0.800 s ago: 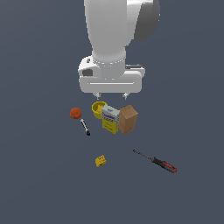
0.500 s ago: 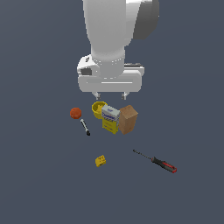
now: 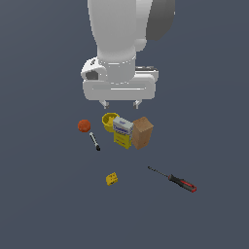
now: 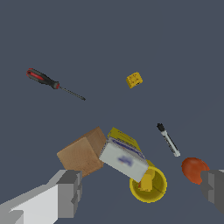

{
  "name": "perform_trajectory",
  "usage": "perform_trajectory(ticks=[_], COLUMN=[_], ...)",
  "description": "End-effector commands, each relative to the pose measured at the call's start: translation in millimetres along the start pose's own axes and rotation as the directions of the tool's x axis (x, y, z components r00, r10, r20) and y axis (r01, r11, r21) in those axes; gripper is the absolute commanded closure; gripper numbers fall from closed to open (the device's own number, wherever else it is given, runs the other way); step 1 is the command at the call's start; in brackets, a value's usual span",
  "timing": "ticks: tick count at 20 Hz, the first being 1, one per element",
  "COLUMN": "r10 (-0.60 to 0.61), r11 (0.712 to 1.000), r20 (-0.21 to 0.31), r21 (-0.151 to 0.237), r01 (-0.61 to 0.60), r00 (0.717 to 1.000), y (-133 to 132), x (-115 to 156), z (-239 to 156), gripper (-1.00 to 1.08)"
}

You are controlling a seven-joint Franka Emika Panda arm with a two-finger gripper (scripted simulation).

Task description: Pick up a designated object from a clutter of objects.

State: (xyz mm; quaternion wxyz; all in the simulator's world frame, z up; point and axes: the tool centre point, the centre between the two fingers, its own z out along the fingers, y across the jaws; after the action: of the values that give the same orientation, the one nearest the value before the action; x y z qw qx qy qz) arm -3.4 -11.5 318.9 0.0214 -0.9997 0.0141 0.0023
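Exterior view: arm hangs over the cluster, pincer [image 3: 119,103] above the objects with its two fingertips spread apart and nothing between them; no contact with any item. Yellow carton [image 3: 122,133] stands upright on the dark surface [image 3: 48,204], white-and-blue top part uppermost; it sits in the middle of the cluster, between the yellow cup [image 3: 109,119] and the brown box [image 3: 142,132], appearing to touch both. Orange-red ball [image 3: 84,126] lies apart toward the exterior view's left; black-and-white marker [image 3: 94,141] lies just below it in that view, near the carton but separate. Small yellow block [image 3: 112,179] lies alone nearer the camera; red-and-black-handled screwdriver [image 3: 174,179] well apart toward the exterior view's right. Wrist view: both grey fingers [image 4: 70,192] frame the cluster, wide open; carton's white top face visible, box against one side, cup against the other.
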Motion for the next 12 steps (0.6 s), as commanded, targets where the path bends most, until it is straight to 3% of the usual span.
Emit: perform_trajectory(ticks=[1,12], r10=[-0.008,-0.141], r11=[1.0,0.99], r20=[0.001,0.001], r21=[0.0,-0.007], r01=[0.008,0.141], r00=[1.0,0.99], y=[0,1], x=[0,-4], z=[1,16], gripper=[-0.92,-0.92])
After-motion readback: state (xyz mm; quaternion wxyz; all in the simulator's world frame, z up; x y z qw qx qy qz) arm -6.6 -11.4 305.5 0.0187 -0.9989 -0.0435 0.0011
